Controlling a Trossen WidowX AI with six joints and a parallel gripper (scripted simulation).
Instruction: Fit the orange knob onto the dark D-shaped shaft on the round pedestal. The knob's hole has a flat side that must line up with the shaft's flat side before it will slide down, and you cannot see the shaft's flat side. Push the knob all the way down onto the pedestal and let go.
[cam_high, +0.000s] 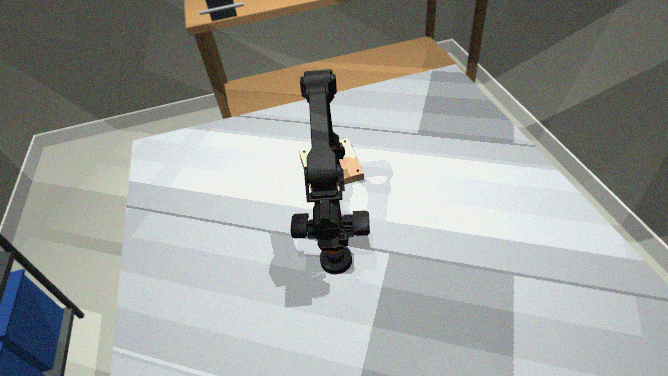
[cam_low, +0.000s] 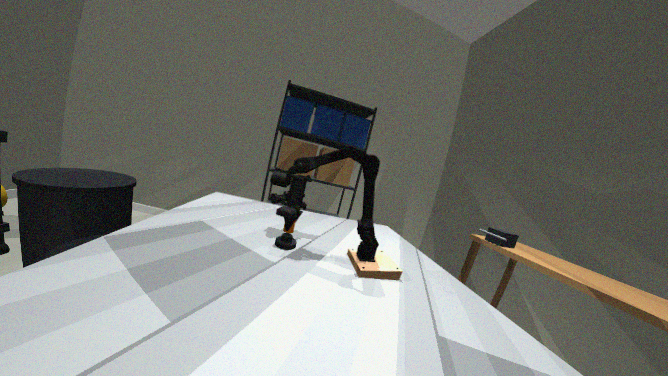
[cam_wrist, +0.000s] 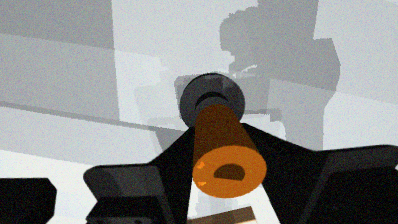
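The orange knob (cam_wrist: 220, 135) (cam_low: 291, 229) is a long cylinder, held upright. My gripper (cam_wrist: 217, 129) (cam_low: 290, 220) is shut on it. In the wrist view the knob's near end shows a D-shaped hole (cam_wrist: 230, 172), its flat side toward the bottom of the picture. The dark round pedestal (cam_high: 336, 268) (cam_low: 285, 243) (cam_wrist: 188, 102) stands on the table right under the knob's lower end. The knob hides most of the pedestal's middle, and the shaft cannot be made out. Whether the knob's lower end touches the shaft or hangs just above it cannot be told.
The arm's wooden base board (cam_high: 353, 168) (cam_low: 380, 274) lies on the pale table (cam_high: 450, 200) (cam_low: 280, 320), behind the pedestal in the top view. Shadows and bands of light cross the table. A wooden bench, a shelf with blue bins and a black drum stand beyond it.
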